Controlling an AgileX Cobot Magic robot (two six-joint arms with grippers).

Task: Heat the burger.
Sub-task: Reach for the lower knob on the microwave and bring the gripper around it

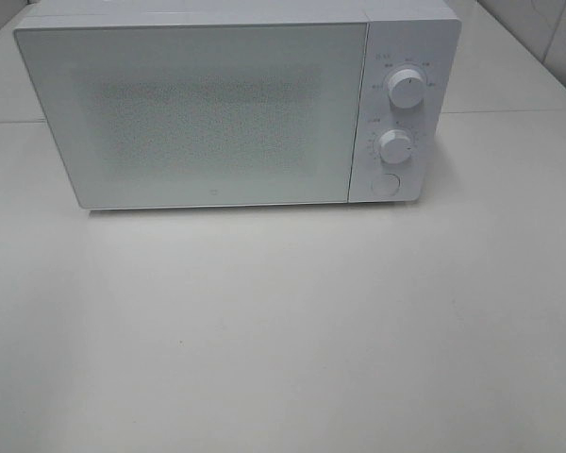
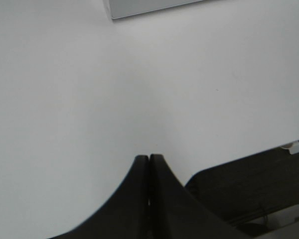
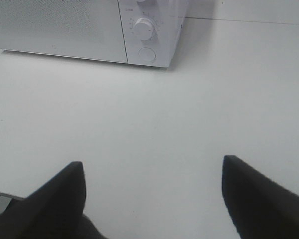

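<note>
On table (image 1: pixel 283 330): microwave (image 1: pixel 217 113), door closed, dial labels illegible. Left gripper (image 2: pixel 149 157) pinched together, empty; right gripper (image 3: pixel 153 162) spread wide, empty.

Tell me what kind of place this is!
Likely a robot test kitchen: a white microwave, door shut, stands on a plain white table, and the black left gripper and right gripper hover over it.

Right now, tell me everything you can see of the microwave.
The microwave is a white box, seemingly plastic, with a glossy pale door whose middle is a speckled mesh window. The door is shut; nothing inside can be made out. A panel right of the door carries an upper knob and a lower knob, with a round button beneath. It stands upright toward the back of the white table; only the table touches it.
</note>
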